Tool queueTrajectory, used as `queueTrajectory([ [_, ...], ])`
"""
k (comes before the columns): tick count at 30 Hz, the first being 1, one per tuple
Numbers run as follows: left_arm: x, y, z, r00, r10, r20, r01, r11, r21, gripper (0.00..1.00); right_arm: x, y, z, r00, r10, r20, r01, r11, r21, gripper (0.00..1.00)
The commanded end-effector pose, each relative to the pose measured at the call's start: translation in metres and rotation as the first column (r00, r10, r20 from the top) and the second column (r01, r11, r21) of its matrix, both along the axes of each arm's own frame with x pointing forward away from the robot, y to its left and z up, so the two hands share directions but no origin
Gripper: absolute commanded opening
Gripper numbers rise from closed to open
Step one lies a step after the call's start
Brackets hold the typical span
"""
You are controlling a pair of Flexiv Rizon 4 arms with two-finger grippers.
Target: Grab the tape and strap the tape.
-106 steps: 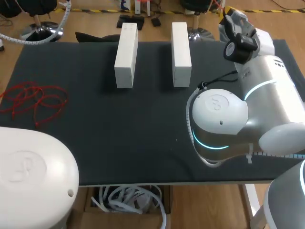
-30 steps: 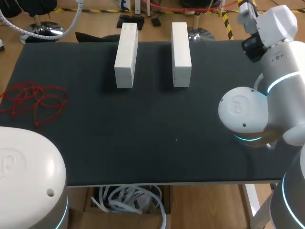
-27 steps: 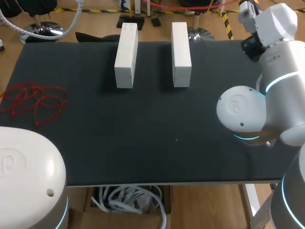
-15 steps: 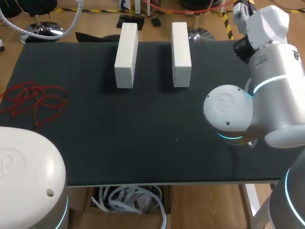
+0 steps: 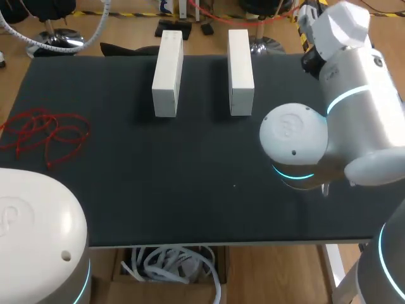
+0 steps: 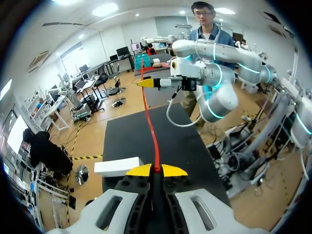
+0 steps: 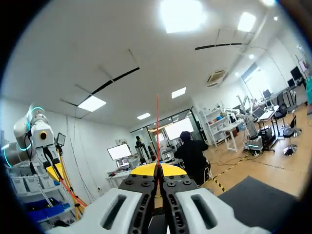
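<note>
The big black worktop (image 5: 158,183) has a soft dark cover all over it. My right arm (image 5: 345,114) comes in from the right side and bends up high over the far right corner. Only the round white top of my left arm (image 5: 38,234) shows, at the near left corner.

Two long white blocks lie near the far edge. The left block (image 5: 168,73) and the right block (image 5: 240,71) lie side by side with a gap between them (both point away from me). A red tangle (image 5: 44,136) of thin loops lies flat on the cover near the left edge, well apart from the blocks.

The tape (image 6: 150,126) is a thin red line up in the air above the worktop. It sags in a curve from one hand to the other. The left hand (image 6: 156,170) has its yellow tips pressed together on one end of it. The right hand (image 7: 157,169) pinches the other end, and the red line comes out from between its tips.
</note>
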State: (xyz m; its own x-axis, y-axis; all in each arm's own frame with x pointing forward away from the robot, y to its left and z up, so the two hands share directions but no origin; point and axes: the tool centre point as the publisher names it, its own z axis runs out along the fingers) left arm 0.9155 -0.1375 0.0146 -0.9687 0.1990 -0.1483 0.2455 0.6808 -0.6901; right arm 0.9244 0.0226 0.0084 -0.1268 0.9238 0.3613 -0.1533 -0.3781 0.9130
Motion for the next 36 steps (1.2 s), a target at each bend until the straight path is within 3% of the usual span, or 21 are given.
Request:
queueTrajectory([
  [1, 0.000, 0.000, 0.001, 1.000, 0.000, -0.001, 0.000, 1.000, 0.003, 0.00, 0.002, 0.009, 0.024, 0.994, -0.046, -0.099, 0.026, 0.980, -0.196, 0.00],
  [3, 0.000, 0.000, 0.001, 1.000, 0.000, -0.001, 0.000, 1.000, 0.003, 0.00, 0.002, 0.008, 0.027, 0.998, -0.026, -0.060, 0.012, 0.976, -0.216, 0.00],
  [19, 0.000, 0.000, 0.001, 1.000, 0.000, -0.001, 0.000, 1.000, 0.003, 0.00, 0.002, 0.008, 0.027, 0.998, -0.026, -0.060, 0.012, 0.976, -0.216, 0.00],
  [21, 0.000, 0.000, 0.001, 1.000, 0.000, -0.001, 0.000, 1.000, 0.003, 0.00, 0.007, 0.012, 0.026, 1.000, -0.021, -0.019, 0.014, 0.944, -0.330, 0.00],
  [22, 0.000, 0.000, 0.001, 1.000, 0.000, -0.001, 0.000, 1.000, 0.003, 0.00, 0.011, 0.013, 0.025, 0.998, -0.034, -0.045, 0.016, 0.937, -0.348, 0.00],
  [23, 0.000, 0.000, 0.001, 1.000, 0.000, -0.001, 0.000, 1.000, 0.003, 0.00, 0.015, 0.013, 0.021, 0.998, -0.044, -0.048, 0.019, 0.901, -0.433, 0.00],
  [24, 0.000, 0.000, 0.001, 1.000, 0.000, -0.001, 0.000, 1.000, 0.003, 0.00, 0.017, 0.014, 0.019, 0.999, -0.037, -0.022, 0.022, 0.885, -0.465, 0.00],
  [25, 0.000, 0.000, 0.001, 1.000, 0.000, -0.001, 0.000, 1.000, 0.003, 0.00, 0.020, 0.015, 0.019, 0.998, -0.050, -0.048, 0.021, 0.877, -0.481, 0.00],
  [26, 0.000, 0.000, 0.001, 1.000, 0.000, -0.001, 0.000, 1.000, 0.003, 0.00, 0.024, 0.016, 0.018, 0.997, -0.058, -0.046, 0.023, 0.832, -0.554, 0.00],
  [28, 0.000, 0.000, 0.001, 1.000, 0.000, -0.001, 0.000, 1.000, 0.003, 0.00, 0.027, 0.018, 0.020, 0.998, -0.062, -0.027, 0.035, 0.822, -0.569, 0.00],
  [31, 0.000, 0.000, 0.001, 1.000, 0.000, -0.001, 0.000, 1.000, 0.003, 0.00, 0.030, 0.023, 0.023, 0.999, -0.037, -0.026, 0.010, 0.745, -0.667, 0.00],
  [32, 0.000, 0.000, 0.001, 1.000, 0.000, -0.001, 0.000, 1.000, 0.003, 0.00, 0.030, 0.027, 0.022, 1.000, -0.016, -0.027, -0.008, 0.699, -0.715, 0.00],
  [36, 0.000, 0.000, 0.001, 1.000, 0.000, -0.001, 0.000, 1.000, 0.003, 0.00, 0.022, 0.040, 0.026, 0.998, -0.001, -0.067, -0.052, 0.622, -0.781, 0.00],
])
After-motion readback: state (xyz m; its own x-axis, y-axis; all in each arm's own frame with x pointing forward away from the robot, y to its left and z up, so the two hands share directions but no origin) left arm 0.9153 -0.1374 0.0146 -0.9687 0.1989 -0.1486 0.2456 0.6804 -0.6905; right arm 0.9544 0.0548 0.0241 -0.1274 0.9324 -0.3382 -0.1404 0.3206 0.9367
